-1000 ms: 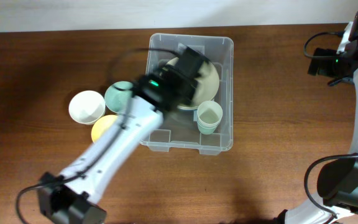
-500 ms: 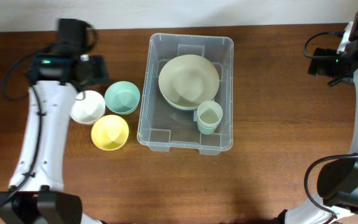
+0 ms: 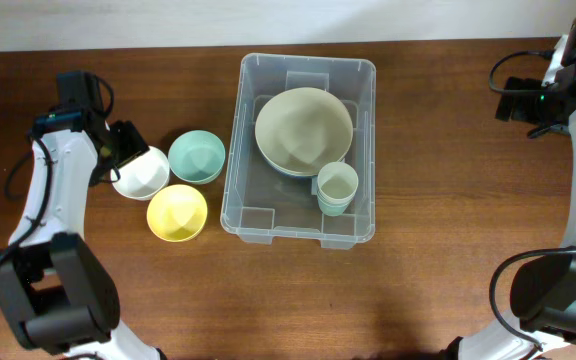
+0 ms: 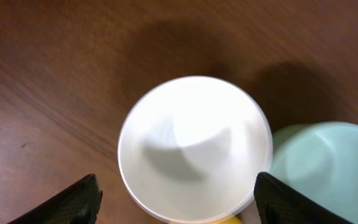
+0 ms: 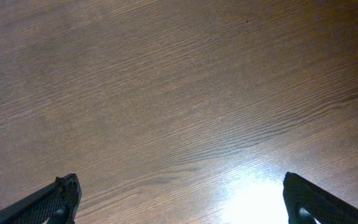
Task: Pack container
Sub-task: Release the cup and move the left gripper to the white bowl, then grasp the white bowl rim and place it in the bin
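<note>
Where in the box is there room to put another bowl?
Inside the container, the bare floor is the near-left corner, left of the stacked cups and in front of the big pale green bowl. The far half is crowded: that bowl spans it almost from wall to wall.

Wooden table (image 3: 448, 200): container (image 3: 278, 203), three bowls (image 3: 197, 156).

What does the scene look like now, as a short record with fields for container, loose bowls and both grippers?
container: clear bin, no lid
inside: large pale green bowl, stack of cups
outside, on its left: white bowl, teal bowl, yellow bowl
left gripper: open, above white bowl
right gripper: open, above bare table
</note>
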`<state>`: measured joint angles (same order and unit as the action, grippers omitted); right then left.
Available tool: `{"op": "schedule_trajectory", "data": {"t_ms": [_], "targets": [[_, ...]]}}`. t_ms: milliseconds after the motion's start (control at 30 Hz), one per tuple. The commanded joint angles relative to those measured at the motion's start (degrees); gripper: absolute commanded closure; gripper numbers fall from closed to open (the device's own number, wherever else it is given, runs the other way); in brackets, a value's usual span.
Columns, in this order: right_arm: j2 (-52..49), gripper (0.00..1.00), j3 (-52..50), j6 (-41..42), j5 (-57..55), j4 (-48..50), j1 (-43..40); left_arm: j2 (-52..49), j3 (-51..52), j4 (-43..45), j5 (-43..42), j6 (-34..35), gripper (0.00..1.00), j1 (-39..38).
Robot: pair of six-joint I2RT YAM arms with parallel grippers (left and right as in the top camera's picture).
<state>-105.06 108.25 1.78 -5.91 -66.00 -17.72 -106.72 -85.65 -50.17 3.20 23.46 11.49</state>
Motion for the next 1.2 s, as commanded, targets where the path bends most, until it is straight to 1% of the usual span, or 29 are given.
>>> {"op": "schedule_trajectory", "data": {"t_ms": [0,433,533,600,633,667,700,733,767,800,967,1133,1167], "targets": [[0.76,0.01,0.83,0.59,0.33,-0.02,-0.31,-2.05,1.27,2.23,-1.88,3.34,0.20,1.51],[0.76,0.01,0.83,0.59,0.33,-0.04,-0.31,-11.72,1.29,4.74,-3.48,3.78,0.20,2.08],[0.76,0.01,0.83,0.59,0.35,-0.02,-0.31,-12.94,1.29,4.81,-3.43,3.76,0.23,2.25],[0.76,0.01,0.83,0.59,0.33,-0.02,-0.31,-12.96,1.29,4.98,-3.43,3.74,0.36,2.29],[0.76,0.01,0.83,0.59,0.33,-0.02,-0.31,-12.96,1.29,5.01,-3.41,3.74,0.47,2.29],[0.76,0.01,0.83,0.59,0.33,-0.04,-0.31,-12.94,1.29,5.01,-3.43,3.74,0.71,2.29],[0.76,0.01,0.83,0.59,0.35,-0.02,-0.31,-12.94,1.27,5.01,-3.43,3.74,0.86,2.32],[0.76,0.01,0.83,0.59,0.33,-0.02,-0.31,-12.94,1.27,5.01,-3.39,3.74,0.94,2.45],[0.76,0.01,0.83,0.59,0.35,-0.02,-0.31,-12.94,1.27,5.01,-3.39,3.74,0.98,2.62],[0.76,0.01,0.83,0.59,0.35,-0.02,-0.31,-12.92,1.27,4.98,-3.34,3.74,1.00,2.99],[0.76,0.01,0.83,0.59,0.33,-0.04,-0.31,-11.98,0.61,3.91,-3.30,3.74,0.99,6.01],[0.76,0.01,0.83,0.59,0.33,-0.02,-0.31,-6.56,-1.33,0.59,-4.17,3.41,0.99,9.55],[0.76,0.01,0.83,0.59,0.33,-0.04,-0.31,-4.74,-1.60,0.26,-5.14,1.92,0.99,9.84]]}}
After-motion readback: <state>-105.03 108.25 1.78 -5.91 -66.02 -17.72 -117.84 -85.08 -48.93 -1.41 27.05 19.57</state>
